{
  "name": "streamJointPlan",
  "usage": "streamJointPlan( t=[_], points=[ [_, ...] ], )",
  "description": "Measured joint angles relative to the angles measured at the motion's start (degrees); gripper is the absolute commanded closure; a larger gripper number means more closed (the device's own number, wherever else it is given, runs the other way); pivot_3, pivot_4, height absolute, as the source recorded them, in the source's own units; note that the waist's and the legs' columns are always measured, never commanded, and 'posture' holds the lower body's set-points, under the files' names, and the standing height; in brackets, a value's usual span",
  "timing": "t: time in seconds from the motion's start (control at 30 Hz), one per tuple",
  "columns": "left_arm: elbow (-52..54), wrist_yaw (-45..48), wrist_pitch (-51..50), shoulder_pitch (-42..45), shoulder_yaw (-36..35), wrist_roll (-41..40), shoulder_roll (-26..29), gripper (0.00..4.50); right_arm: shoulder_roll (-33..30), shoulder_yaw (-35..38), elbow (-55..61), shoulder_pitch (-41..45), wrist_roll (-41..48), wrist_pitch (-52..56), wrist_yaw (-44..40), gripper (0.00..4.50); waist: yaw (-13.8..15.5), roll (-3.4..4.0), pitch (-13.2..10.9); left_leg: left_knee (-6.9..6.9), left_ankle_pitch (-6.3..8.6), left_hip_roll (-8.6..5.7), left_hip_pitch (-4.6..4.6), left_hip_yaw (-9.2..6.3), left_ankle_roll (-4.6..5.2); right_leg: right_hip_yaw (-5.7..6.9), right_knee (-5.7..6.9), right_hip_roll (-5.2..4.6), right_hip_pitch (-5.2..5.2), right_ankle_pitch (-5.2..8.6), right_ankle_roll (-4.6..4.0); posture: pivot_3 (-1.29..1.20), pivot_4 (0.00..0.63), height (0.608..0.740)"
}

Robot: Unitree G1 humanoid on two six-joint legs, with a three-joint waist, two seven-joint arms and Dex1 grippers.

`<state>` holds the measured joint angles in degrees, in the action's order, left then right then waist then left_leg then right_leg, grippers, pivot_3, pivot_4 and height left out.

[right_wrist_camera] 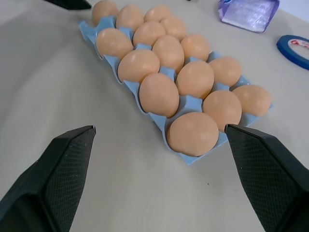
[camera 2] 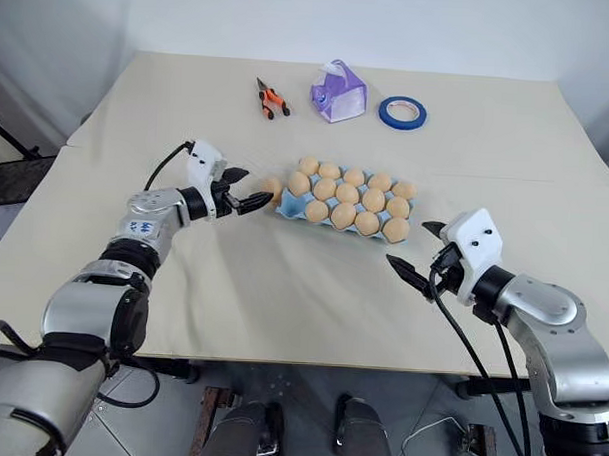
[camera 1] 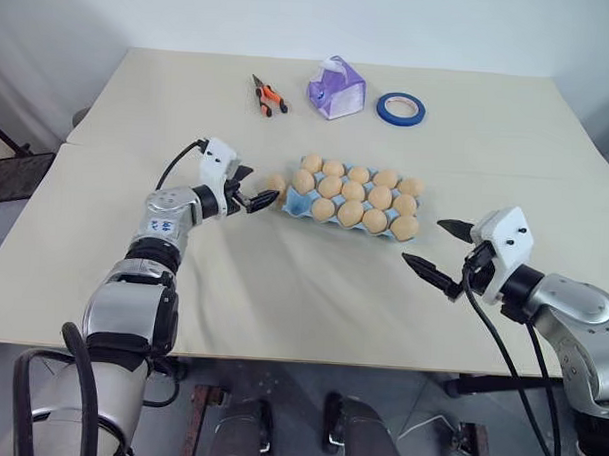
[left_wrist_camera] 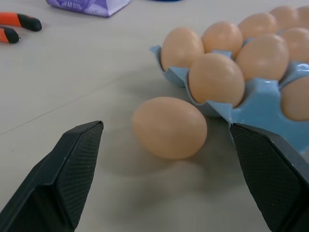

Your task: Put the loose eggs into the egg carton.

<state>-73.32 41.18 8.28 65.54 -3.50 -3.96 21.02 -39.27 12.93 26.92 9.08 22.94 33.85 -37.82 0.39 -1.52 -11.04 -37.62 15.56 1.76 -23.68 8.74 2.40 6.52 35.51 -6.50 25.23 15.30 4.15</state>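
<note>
My left gripper (camera 1: 253,192) hangs released, fingers spread wide on either side of the one loose egg (left_wrist_camera: 169,126), not touching it. That egg lies on the table (camera 1: 282,297) just beside the left end of the light blue egg carton (right_wrist_camera: 186,104), which sits near the table's middle, its cups mostly filled with eggs. My right gripper (camera 1: 436,247) is released too, empty, hovering toward the front edge, apart from the carton's right end. Near the far edge lie orange-handled pliers (camera 1: 268,95), a purple tissue pack (camera 1: 336,87) and a blue tape roll (camera 1: 401,109).
</note>
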Motion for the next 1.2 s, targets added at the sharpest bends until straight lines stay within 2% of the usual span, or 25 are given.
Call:
streamJointPlan(
  t=[0.13, 0.63, 1.0, 1.1, 1.2],
  points=[
    [-1.7, -2.13, 0.66, 1.35, -0.07, 1.08, -1.03, 0.0, 0.06, 1.0, 0.84, -1.27, 0.3, 0.34, 1.66, 0.02, -0.02, -0.05, -0.03, -0.15, 0.19, -0.01, 0.0, -0.01, 0.32, -0.02, -0.1, -0.06, -0.01, -0.01, 0.03, 0.0, 0.15, 0.74],
    [-4.01, -14.08, -2.65, 3.29, -0.7, 4.51, -4.09, 0.0, 0.11, 1.16, 2.47, -3.11, 0.51, 1.19, 5.28, 0.02, -0.26, -0.06, -0.04, -0.35, 0.2, -0.01, 0.01, -0.02, 0.35, -0.06, 0.1, -0.13, -0.01, -0.03, 0.04, 0.0, 0.15, 0.74],
    [-4.16, -16.86, -5.26, 3.44, -1.1, 6.09, -5.33, 0.0, 0.14, 1.16, 2.47, -3.1, 0.5, 1.16, 6.47, 0.02, -0.28, -0.07, -0.04, -0.41, 0.19, -0.01, 0.01, -0.02, 0.34, -0.06, 0.13, -0.1, -0.02, -0.03, 0.04, 0.0, 0.15, 0.74],
    [-4.17, -17.88, -6.24, 3.82, -1.55, 6.33, -5.72, 0.64, 0.14, 1.16, 2.47, -3.09, 0.47, 1.15, 6.6, 0.0, -0.27, -0.07, -0.04, -0.42, 0.19, -0.01, 0.01, -0.02, 0.33, -0.06, 0.15, -0.1, -0.02, -0.03, 0.04, 0.0, 0.15, 0.74],
    [-4.17, -17.96, -6.45, 3.88, -2.31, 6.38, -6.17, 1.64, 0.14, 1.17, 2.47, -3.09, 0.42, 1.15, 6.94, 0.0, -0.28, -0.07, -0.04, -0.43, 0.18, -0.01, 0.01, -0.02, 0.32, -0.06, 0.16, -0.1, -0.02, -0.03, 0.04, 0.0, 0.15, 0.74]
  ],
)
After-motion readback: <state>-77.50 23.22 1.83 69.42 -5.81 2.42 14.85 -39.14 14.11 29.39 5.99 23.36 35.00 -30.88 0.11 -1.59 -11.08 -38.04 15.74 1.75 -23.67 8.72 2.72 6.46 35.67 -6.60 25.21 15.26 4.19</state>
